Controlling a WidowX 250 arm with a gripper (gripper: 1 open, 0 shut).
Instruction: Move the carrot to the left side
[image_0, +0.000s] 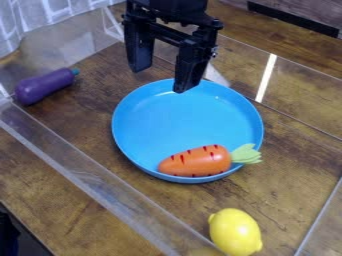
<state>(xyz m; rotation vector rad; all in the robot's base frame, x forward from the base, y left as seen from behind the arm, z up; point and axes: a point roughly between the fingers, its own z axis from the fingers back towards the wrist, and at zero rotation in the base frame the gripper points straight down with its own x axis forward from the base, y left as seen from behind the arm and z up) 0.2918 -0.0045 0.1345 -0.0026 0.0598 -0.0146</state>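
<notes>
A small orange carrot (201, 161) with dark ridge lines and a green leafy top lies on its side in the front part of a blue bowl (154, 115), greens pointing right. My black gripper (164, 66) hangs above the bowl's back rim, well behind the carrot. Its two fingers stand apart, open, with nothing between them.
A purple eggplant (44, 84) lies on the wooden table at the left. A yellow lemon (235, 231) sits near the front edge, right of centre. Clear plastic walls run along the left and right sides of the work area.
</notes>
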